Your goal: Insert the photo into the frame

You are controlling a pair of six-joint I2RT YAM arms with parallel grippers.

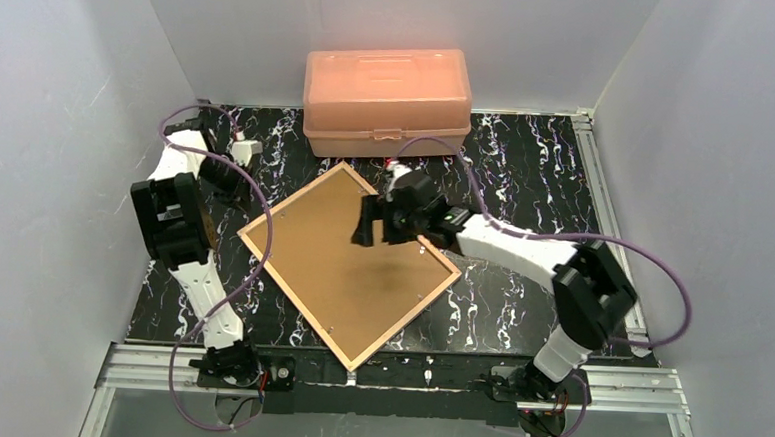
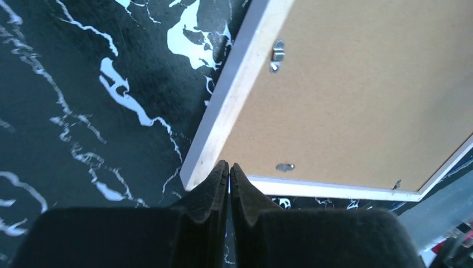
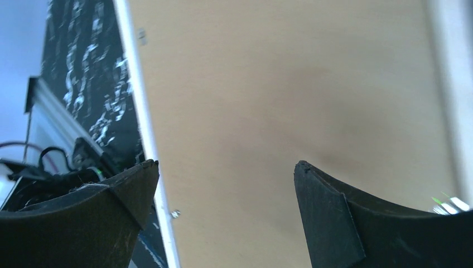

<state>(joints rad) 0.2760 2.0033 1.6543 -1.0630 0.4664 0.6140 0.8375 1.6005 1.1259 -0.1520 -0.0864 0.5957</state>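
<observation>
**Frame face down, board in it, neither gripper holding**

Left gripper (image 2: pixel 229 167): fingers pressed together, nothing between them. The tips sit at one corner of the frame (image 2: pixel 226 106); whether they touch it or are just above, cannot tell. Right gripper (image 3: pixel 226 164): fingers spread wide, holding nothing, over the brown board (image 3: pixel 268 100). Contact with the board cannot be told. A soft dark shadow lies on the board beneath.

Frame: lies flat, back up, mid-table (image 1: pixel 526 166). It is turned like a diamond, one corner toward the arm bases and the opposite one close to the orange box (image 1: pixel 388 88). The rails are thin, light tan wood on top, with a white outer edge showing in the left wrist view. The board fills the opening, plain brown, inside the rails. Small metal clips (image 2: pixel 277 53) sit along the rails' inner edge, over the board's margin.

Hard to see:
- The frame's front is down against the table, not visible.
- The photo is not seen in any view; the board covers the whole opening.
- The right gripper hides part of the board from above.
- The left wrist view cuts off the frame's far corners.
- The right wrist view is blurred; the rail on its right side is only a pale band.
</observation>
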